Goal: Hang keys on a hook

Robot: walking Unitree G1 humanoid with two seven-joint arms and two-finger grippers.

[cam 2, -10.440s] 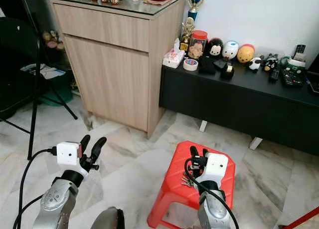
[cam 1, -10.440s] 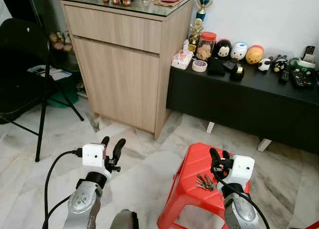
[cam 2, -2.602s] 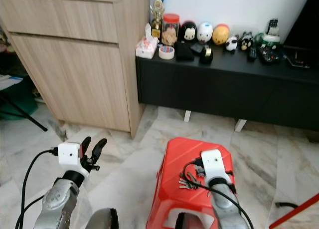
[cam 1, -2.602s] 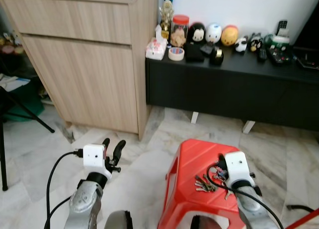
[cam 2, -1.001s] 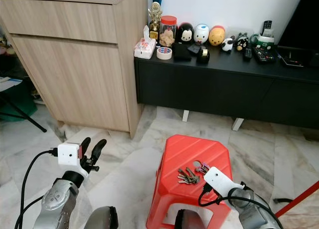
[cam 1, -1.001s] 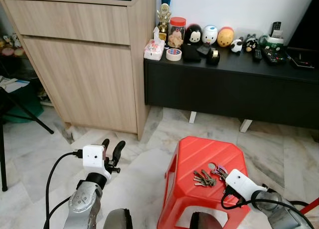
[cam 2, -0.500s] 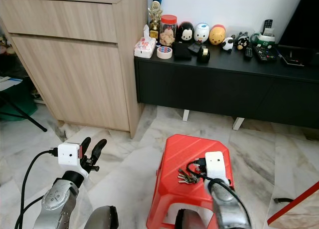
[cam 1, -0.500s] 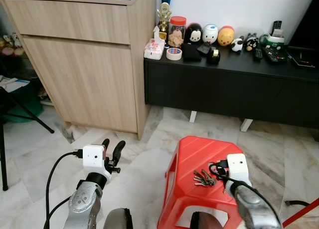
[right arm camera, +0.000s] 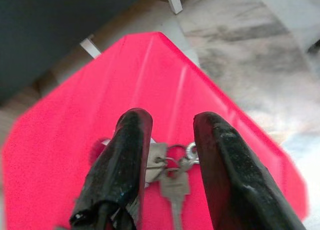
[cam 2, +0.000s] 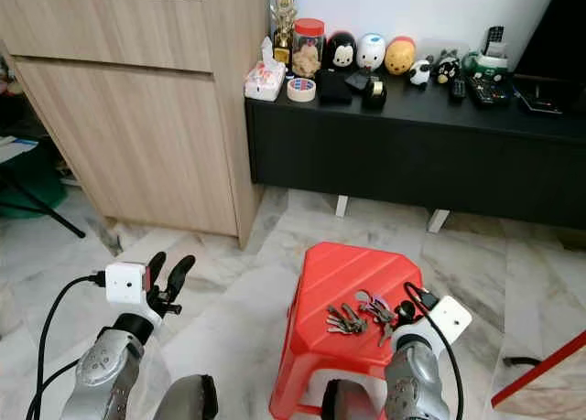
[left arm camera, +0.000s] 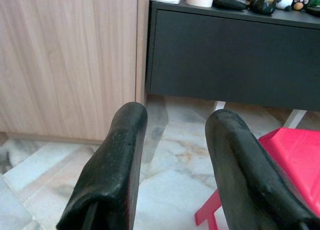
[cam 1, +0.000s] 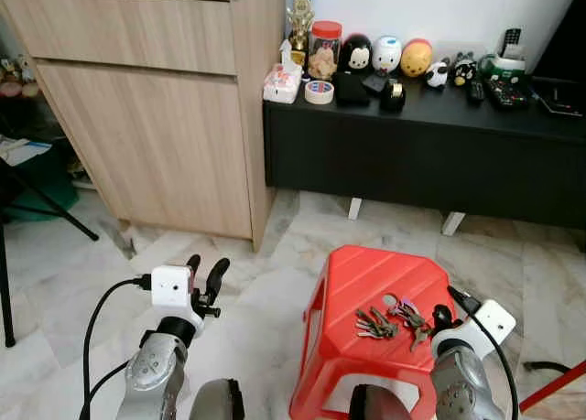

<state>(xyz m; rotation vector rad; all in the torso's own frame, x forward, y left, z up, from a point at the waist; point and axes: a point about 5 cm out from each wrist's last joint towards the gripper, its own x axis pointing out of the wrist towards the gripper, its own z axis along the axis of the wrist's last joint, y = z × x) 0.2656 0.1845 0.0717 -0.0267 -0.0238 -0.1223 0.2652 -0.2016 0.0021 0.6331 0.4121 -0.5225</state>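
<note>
no readable text or labels

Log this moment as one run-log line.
stage: reaching | right gripper: open, straddling keys on red stool | left gripper: open, idle

Two silver arms, white boxy wrist cameras, looping black cables, black-fingered left hand (cam 1: 206, 275) and right hand (right arm camera: 167, 165).

stool (cam 1: 366, 283): glossy red plastic | keys (cam 1: 389, 319): dull metal | floor (cam 1: 275, 264): polished marble-look tile | cabinet (cam 1: 156, 100): matt wood grain | low counter (cam 1: 421, 155): matt black | right pincer (right arm camera: 170, 155) fingers (right arm camera: 122, 160): smooth black, kinda shiny
</note>
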